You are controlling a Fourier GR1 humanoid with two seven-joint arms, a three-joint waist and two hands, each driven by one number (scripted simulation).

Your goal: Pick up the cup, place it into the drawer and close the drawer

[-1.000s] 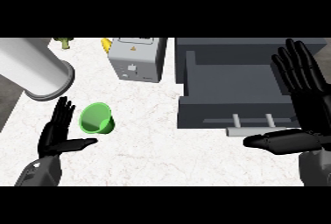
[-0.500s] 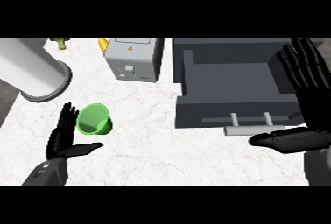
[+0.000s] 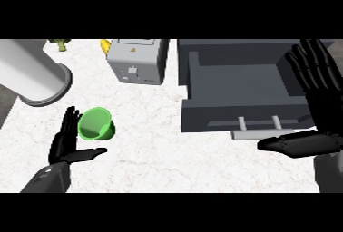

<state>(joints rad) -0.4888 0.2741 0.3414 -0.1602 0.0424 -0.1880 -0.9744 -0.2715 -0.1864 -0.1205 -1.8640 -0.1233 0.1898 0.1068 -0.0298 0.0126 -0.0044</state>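
Observation:
A green cup (image 3: pixel 96 124) stands upright on the white marble counter (image 3: pixel 167 158), its mouth facing the view. My left hand (image 3: pixel 67 142) is open just left of the cup, fingers straight up beside its rim, thumb stretched out below it. The dark grey drawer (image 3: pixel 237 86) stands pulled open at the right, a pale bar handle (image 3: pixel 258 132) on its front. My right hand (image 3: pixel 315 99) is open at the right edge, fingers raised over the drawer's right wall, thumb pointing left near the handle.
A grey toaster-like box (image 3: pixel 137 61) stands at the back centre. A large white cylinder (image 3: pixel 30 74) lies at the back left. A yellow item (image 3: pixel 105 44) and a green vegetable (image 3: pixel 61 44) sit along the far edge.
My left hand has moved right and slightly back, closer to the cup. The right hand has shifted slightly right. The cup has not moved.

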